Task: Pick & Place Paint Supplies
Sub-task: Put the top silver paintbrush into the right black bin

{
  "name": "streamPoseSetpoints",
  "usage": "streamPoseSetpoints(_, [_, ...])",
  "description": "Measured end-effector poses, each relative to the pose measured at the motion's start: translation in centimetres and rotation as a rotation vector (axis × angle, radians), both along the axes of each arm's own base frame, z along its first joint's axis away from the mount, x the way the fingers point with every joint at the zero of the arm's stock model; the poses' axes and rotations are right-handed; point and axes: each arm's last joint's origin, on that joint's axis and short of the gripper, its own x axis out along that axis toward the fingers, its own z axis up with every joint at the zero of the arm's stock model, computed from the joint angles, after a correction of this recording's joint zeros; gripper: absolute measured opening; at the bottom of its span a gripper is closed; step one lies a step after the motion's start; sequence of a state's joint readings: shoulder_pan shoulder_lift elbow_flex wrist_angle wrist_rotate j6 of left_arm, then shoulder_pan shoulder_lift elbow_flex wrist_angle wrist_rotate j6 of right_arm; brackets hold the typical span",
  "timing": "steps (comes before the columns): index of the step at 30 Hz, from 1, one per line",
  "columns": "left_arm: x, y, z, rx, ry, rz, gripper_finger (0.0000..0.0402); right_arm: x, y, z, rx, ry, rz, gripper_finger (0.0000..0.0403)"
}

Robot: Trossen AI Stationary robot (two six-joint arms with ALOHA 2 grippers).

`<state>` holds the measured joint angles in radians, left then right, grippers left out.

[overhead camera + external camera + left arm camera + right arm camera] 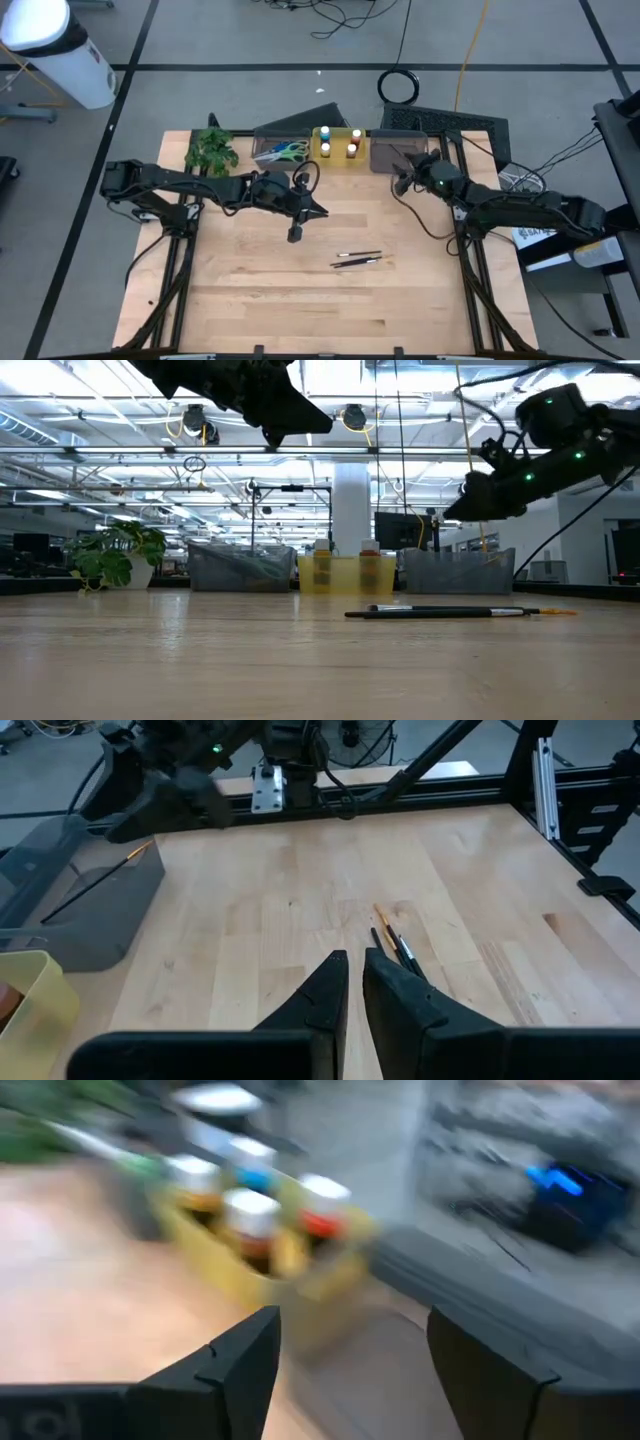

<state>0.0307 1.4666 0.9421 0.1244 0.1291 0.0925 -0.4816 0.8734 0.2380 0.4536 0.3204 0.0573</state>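
Three thin dark brushes (358, 259) lie flat on the wooden table, also in the low view (450, 612) and ahead of my left fingers (395, 946). Another brush (98, 883) leans inside the right grey bin (393, 153). Paint bottles (340, 141) stand in the yellow bin (250, 1250). Scissors (287, 151) lie in the left grey bin. My left gripper (316, 210) (355, 982) hovers shut above mid-table, left of the loose brushes. My right gripper (400, 184) (350, 1345) hangs open and empty over the right grey bin's near edge.
A green plant (211, 150) stands at the table's far left corner. The three bins line the far edge. Bare wood (300, 300) stretches from the brushes to the near edge. Cables and a dark mat lie beyond the far edge.
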Motion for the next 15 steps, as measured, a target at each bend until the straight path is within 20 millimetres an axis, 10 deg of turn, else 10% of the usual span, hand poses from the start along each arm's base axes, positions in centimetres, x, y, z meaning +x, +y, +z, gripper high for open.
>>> streamPoseSetpoints(6, [0.0, 0.0, 0.0, -0.001, 0.002, 0.0, 0.0049, 0.4, -0.2, 1.8, 0.203, 0.221, -0.106, 0.0197])
streamPoseSetpoints(15, [1.2, -1.4, -2.4, -0.111, 0.077, 0.007, 0.0049, 3.1, 2.7, 4.1, 0.294, 0.054, 0.37, 0.0144])
